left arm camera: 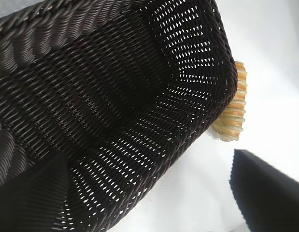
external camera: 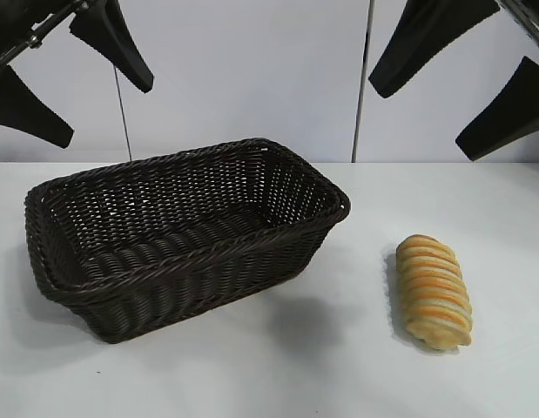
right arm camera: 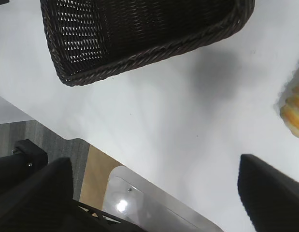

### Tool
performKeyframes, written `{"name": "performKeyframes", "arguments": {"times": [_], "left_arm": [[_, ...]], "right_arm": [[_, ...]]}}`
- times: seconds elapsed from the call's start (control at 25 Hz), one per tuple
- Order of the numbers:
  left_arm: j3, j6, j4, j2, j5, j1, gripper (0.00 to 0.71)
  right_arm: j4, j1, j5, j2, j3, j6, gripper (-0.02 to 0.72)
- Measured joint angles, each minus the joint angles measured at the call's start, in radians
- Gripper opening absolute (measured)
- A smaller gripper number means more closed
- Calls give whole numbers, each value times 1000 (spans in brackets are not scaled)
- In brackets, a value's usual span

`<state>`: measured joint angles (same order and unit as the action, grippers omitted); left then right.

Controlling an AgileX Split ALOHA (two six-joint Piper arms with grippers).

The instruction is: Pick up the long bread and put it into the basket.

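Long bread (external camera: 434,292) seen lying on white table (external camera: 278,366), to right of basket (external camera: 178,235), apart from it. Nothing seen inside basket. Left gripper (external camera: 73,78) held high above basket, fingers spread. Right gripper (external camera: 465,83) held high above table, fingers spread, nothing gripped.

Both the left claw (external camera: 64,83) and the right claw (external camera: 461,83) have broad, tapering, matte black fingers.
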<state>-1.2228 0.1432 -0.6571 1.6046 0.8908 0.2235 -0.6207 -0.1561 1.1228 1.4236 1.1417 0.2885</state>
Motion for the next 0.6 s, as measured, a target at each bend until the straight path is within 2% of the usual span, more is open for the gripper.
{"name": "performKeyframes", "arguments": {"times": [0.4,0.6], "left_arm": [[-1,0,0,0,32,0,654],[-73,-43,42,-26,95,0,654]], "right_arm": [[0,0,-13,0,0,0,639],[0,0,-14,0,0,0,639]]}}
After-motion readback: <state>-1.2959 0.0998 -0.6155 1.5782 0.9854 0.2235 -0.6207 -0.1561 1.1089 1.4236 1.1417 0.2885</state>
